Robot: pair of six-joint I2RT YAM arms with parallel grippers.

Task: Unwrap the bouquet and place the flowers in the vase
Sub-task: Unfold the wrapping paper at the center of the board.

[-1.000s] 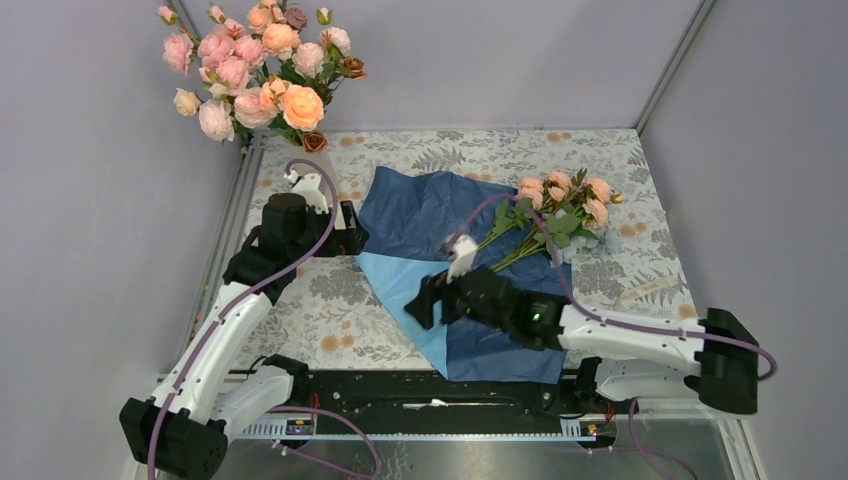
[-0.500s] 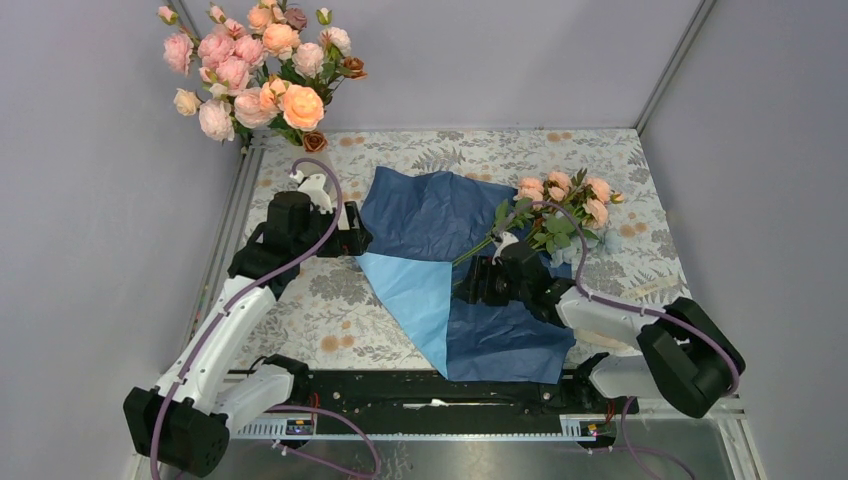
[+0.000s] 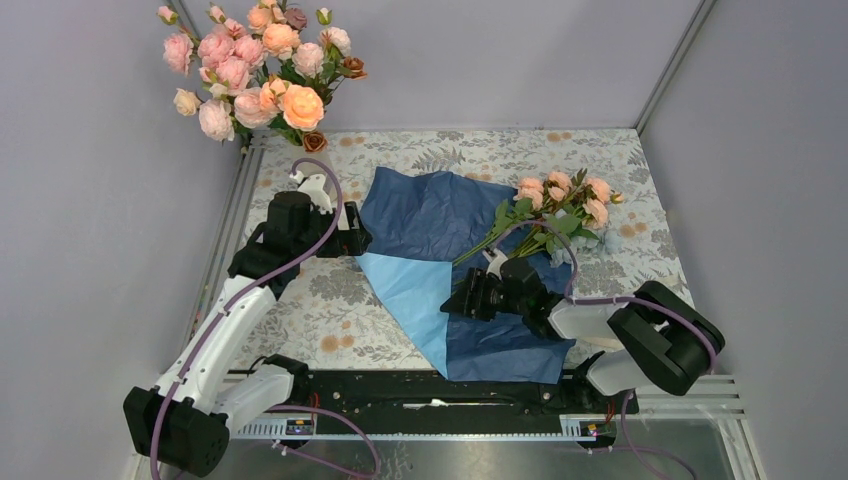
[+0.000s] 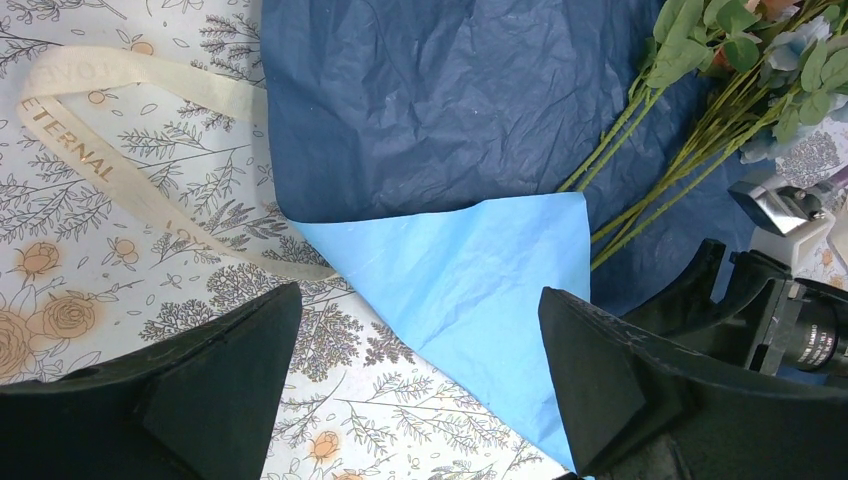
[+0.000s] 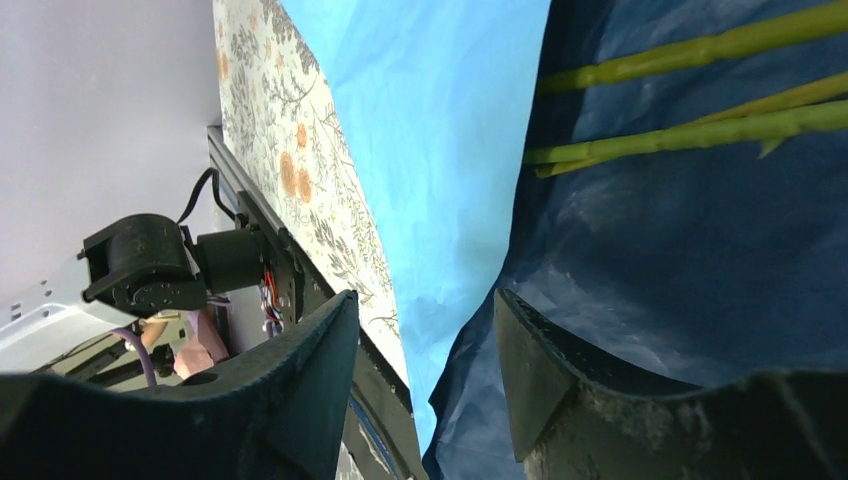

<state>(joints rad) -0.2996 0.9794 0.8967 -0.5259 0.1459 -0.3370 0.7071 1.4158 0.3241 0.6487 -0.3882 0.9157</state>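
Observation:
The bouquet's paper (image 3: pixel 430 215) lies spread flat, navy side up, with a light blue corner (image 3: pixel 410 290) folded over. The flowers (image 3: pixel 565 200) lie on its right part, peach-pink blooms to the far right and green stems (image 3: pixel 490 245) pointing near-left. My right gripper (image 3: pixel 455 300) hovers low over the paper just short of the stem ends (image 5: pixel 700 50); its jaws (image 5: pixel 425 295) stand apart with nothing between them. My left gripper (image 3: pixel 352 240) is wide open (image 4: pixel 418 295) at the paper's left edge. The vase is hidden.
A big bunch of pink and peach flowers (image 3: pixel 260 70) stands at the back left corner. A cream ribbon (image 4: pixel 110 170) lies on the floral tablecloth under my left wrist. Another pale strip (image 3: pixel 650 290) lies at the right. Grey walls close three sides.
My right arm has folded back, carrying its gripper right towards the stems and then a little nearer, and its jaws have narrowed. The left arm has barely shifted.

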